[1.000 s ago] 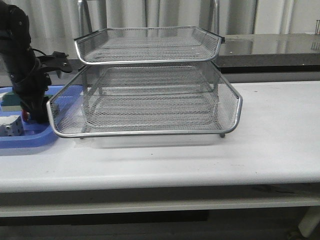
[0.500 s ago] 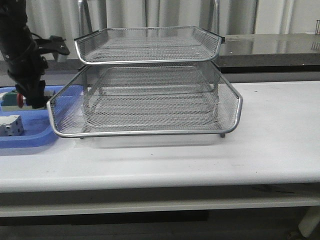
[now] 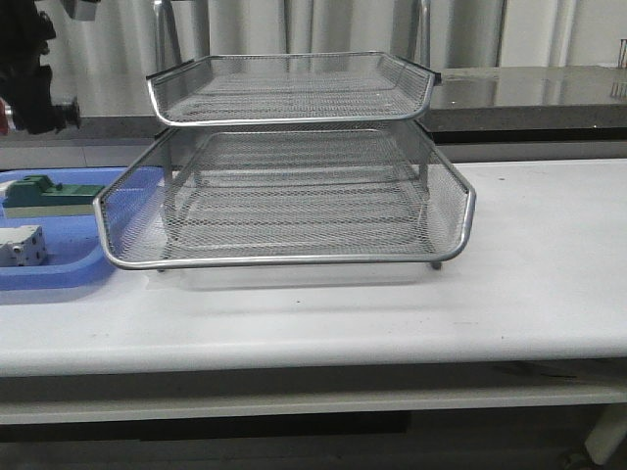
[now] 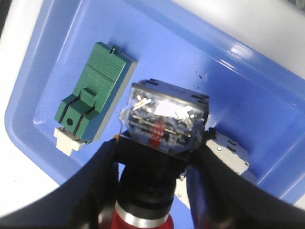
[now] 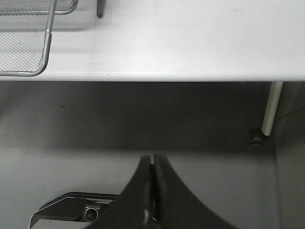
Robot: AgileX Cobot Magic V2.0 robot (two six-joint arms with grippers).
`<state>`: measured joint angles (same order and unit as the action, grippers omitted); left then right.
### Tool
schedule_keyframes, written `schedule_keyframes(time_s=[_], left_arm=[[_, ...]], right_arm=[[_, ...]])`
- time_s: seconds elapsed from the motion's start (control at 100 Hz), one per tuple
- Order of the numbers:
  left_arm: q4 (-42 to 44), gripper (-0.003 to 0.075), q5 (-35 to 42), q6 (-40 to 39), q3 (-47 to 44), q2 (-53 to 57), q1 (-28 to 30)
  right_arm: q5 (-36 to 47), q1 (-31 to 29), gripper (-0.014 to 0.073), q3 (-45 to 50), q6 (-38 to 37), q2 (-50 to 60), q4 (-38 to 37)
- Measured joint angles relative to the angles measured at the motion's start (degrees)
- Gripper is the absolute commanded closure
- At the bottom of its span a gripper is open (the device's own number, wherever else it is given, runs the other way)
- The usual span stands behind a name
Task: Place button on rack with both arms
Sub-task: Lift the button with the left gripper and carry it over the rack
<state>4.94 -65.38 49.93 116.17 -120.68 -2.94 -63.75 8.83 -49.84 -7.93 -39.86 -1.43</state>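
Observation:
My left gripper (image 4: 157,155) is shut on the button (image 4: 164,117). Its fingers (image 4: 97,179) clamp the black middle, the red head points back toward the wrist and the clear rear block faces outward. In the front view this gripper (image 3: 34,103) hangs high at the far left, above the blue tray and left of the rack (image 3: 294,162). The rack is silver wire mesh, with its upper tray (image 3: 289,88) pushed back and a wider tray pulled out below it. My right gripper (image 5: 152,162) is shut on nothing, below the table's front edge; it does not show in the front view.
A blue plastic tray (image 3: 59,269) at the table's left holds a green block (image 3: 49,194) and a white block (image 3: 22,247); both also lie under the held button, the green block (image 4: 93,102) beside it and the white block (image 4: 228,155) partly hidden. A rack corner (image 5: 28,43) and a white table leg (image 5: 270,107) show.
My left arm has risen from the blue tray up toward the top left corner, carrying the button. The rack and the blocks have not moved.

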Motion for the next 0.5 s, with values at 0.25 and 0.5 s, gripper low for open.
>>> schedule_keyframes(time_s=[0.25,0.5], left_arm=[[-2.9,0.0741,-5.1,0.0,0.0,6.7,0.2],[-10.8,0.0741,-6.5,0.0,0.0,12.6,-0.8]], right_arm=[[0.0,0.0,0.0662,0.0,0.0,0.0,0.0],[0.0,0.0,0.0662,0.0,0.0,0.0,0.0]])
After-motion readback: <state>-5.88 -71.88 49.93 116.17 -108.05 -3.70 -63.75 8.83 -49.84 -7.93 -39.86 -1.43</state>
